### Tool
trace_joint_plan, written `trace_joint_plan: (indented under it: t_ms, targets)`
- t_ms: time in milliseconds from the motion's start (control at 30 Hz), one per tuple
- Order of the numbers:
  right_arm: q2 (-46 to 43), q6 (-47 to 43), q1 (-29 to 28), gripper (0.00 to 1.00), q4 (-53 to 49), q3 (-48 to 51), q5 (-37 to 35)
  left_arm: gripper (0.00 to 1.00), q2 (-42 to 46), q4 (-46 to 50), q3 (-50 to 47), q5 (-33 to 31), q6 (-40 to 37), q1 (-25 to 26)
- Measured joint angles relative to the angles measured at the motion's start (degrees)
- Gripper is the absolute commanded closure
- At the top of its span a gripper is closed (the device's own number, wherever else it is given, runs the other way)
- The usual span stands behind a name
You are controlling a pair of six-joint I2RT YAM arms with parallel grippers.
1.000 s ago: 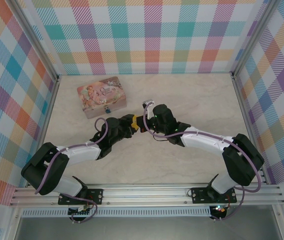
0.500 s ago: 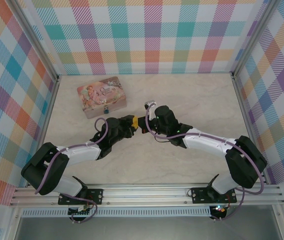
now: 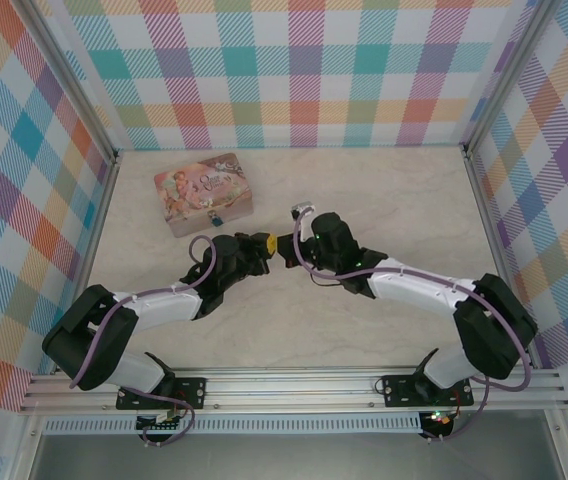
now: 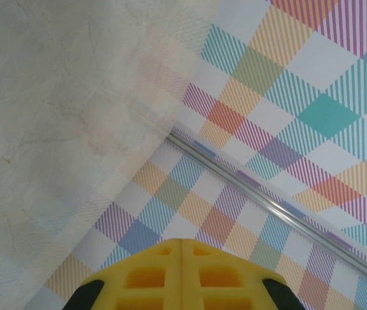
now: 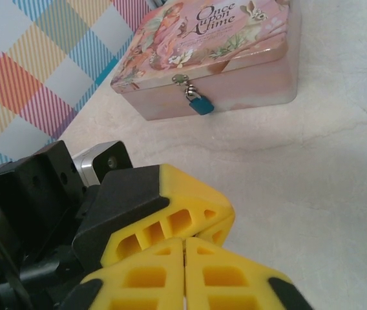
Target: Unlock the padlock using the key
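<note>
Right wrist: padlock (image 5: 201,104) on front of pink tin (image 5: 251,84)

Pale marbled table (image 3: 394,190), faint grey veins or perhaps fine cracks across it, plaid walls (image 3: 304,70) rising from three edges, pink tin (image 3: 202,192) sitting flat near the far left corner, lid down.

Probably a lab test booth: plaid walls (image 3: 304,70) enclose a pale table (image 3: 394,190), with an aluminium rail (image 3: 294,385) at the bottom.
</note>
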State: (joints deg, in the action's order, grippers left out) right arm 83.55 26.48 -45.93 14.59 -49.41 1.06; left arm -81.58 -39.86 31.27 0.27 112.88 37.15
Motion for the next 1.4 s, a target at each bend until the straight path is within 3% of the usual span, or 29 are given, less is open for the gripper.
trace_joint_plan:
  t_ms: [133, 233, 400, 500, 700, 800, 1000, 1400]
  targets:
    - [-4.8, 2.2, 3.2, 0.71, 0.0, 3.1, 3.7, 1.00, 0.5, 1.5, 0.3, -2.2, -0.7, 0.2]
    - [-8.8, 4.0, 7.2, 0.58, 0.2, 4.6, 7.7, 1.00, 2.4, 4.8, 1.9, -3.8, -6.7, 0.1]
    - [-13.8, 6.6, 13.3, 0.40, 1.0, 5.6, 16.5, 1.00, 7.3, 13.6, 10.3, -5.6, -27.4, 0.1]
    - [-14.8, 7.7, 14.9, 0.35, 2.1, 5.6, 22.0, 1.00, 9.5, 14.3, 14.2, -5.5, -39.9, 0.1]
    - [-13.2, 11.0, 15.1, 0.36, 7.0, 5.3, 30.7, 1.00, 10.2, 13.9, 16.4, -1.3, -58.9, 0.1]
    - [-11.4, 12.9, 15.1, 0.37, 11.0, 5.0, 33.0, 1.00, 9.8, 13.0, 16.5, 1.3, -63.8, 0.1]
    - [-8.7, 15.1, 15.1, 0.43, 17.0, 4.4, 34.7, 1.00, 9.5, 9.7, 16.6, 5.2, -67.8, 0.1]
    - [-4.9, 17.7, 15.1, 0.55, 23.5, 1.1, 35.7, 1.00, 8.6, 5.9, 16.6, 8.3, -68.3, 0.1]
